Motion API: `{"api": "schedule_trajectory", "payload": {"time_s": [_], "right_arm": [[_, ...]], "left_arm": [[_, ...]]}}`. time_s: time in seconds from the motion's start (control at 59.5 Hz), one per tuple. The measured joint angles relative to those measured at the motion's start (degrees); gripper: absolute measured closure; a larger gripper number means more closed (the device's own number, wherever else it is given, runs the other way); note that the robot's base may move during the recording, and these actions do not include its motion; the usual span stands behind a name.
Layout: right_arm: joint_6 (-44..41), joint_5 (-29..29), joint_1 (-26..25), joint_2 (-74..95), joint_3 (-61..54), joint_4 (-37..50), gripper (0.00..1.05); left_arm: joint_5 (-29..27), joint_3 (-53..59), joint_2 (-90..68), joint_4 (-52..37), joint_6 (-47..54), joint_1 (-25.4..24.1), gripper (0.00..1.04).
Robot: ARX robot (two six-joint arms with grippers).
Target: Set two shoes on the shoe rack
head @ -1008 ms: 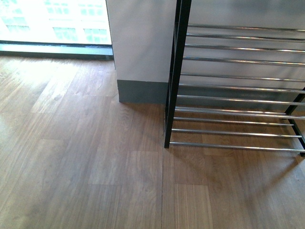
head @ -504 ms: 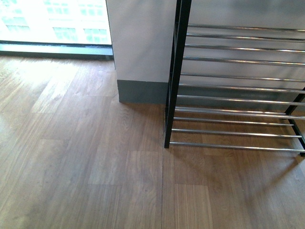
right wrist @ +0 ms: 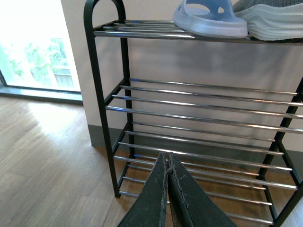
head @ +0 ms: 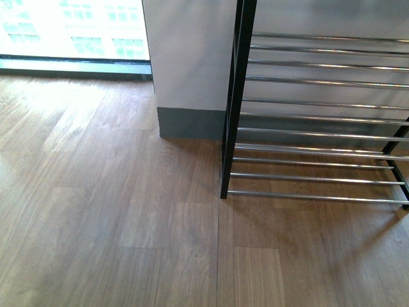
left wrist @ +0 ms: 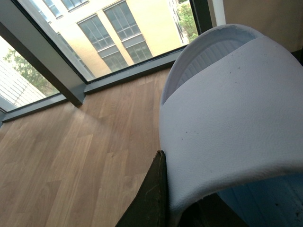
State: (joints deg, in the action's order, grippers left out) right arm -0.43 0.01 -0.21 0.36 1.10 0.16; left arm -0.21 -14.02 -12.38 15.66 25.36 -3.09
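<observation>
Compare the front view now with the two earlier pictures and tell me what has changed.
Nothing visibly changed. In the front view the shoe rack stands in the same place on the wooden floor, beside the white wall pillar, and no arm or shoe has come into that view.

Ahead of me, wood floor (head: 115, 224) — a white wall (head: 188, 57) with grey skirting (head: 190, 123), bright window (head: 70, 29) beside it.
</observation>
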Motion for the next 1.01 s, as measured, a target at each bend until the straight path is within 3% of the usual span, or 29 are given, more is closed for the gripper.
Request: {"api": "schedule_trajectory", "payload": {"time_s": [0.067,0.403,0.47,0.554,1.008], "right_arm": [[0.0,0.0,0.0,0.0,0.0,0.0,1.00],[0.0,0.0,0.0,0.0,0.0,0.0,0.41],[0.0,-0.2,0.0,0.0,0.0,0.0,0.24],[0.0,-0.2,0.0,0.0,0.0,0.0,0.10],[0.0,0.2,0.1,-0.1,0.0,-0.1,0.09]], "left_arm": [[0.0,0.0,0.0,0.0,0.0,0.0,1.03],[0.0,0.0,0.0,0.0,0.0,0.0,1.03],[-0.2,0.0,0.0,0.0,0.0,0.0,1.03],[-0.2,0.0,0.0,0.0,0.0,0.0,1.03],[0.1,0.0,0.0,0.0,0.0,0.0,1.03]]}}
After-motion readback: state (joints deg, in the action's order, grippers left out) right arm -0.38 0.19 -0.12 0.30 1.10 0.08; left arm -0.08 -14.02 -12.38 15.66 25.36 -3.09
